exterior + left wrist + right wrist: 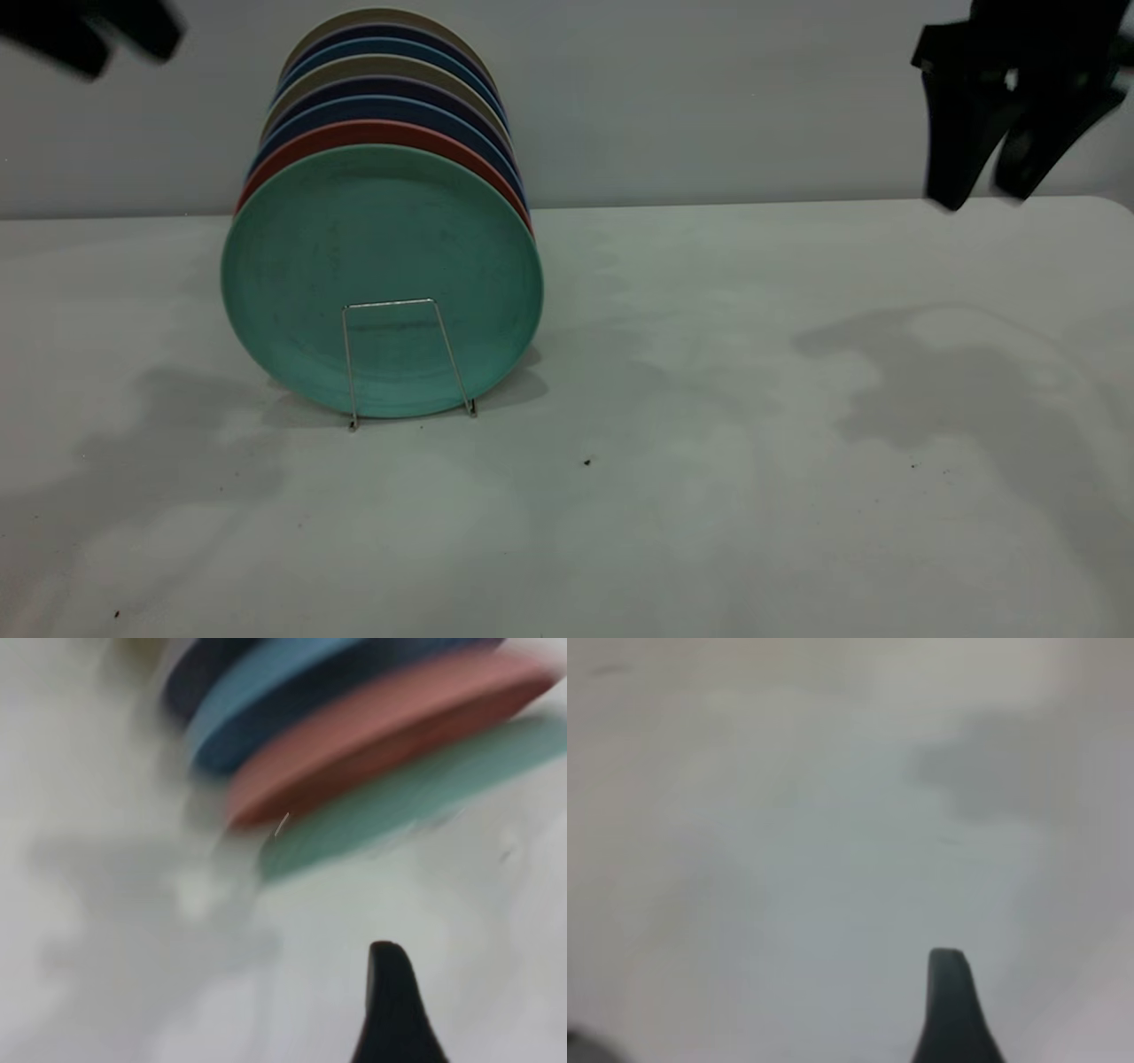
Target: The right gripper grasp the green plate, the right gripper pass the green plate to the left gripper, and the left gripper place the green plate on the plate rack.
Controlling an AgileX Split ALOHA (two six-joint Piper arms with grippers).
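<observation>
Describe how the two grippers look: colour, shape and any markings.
The right gripper is matte black, with two long jaws tapering to wedge tips. The left gripper shows only as dark, blocky black jaws at the frame's corner. No cables, labels or markings are visible on either.

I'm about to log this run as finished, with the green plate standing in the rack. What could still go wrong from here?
The green plate stands on edge at the front of the row, with only one low wire loop of the plate rack before it; a nudge might tip it forward.
The left gripper hangs high at the near-left of the pink plate and the stack; swinging low across could clip the rims.
The right gripper, open, hangs far right, little threat.
</observation>
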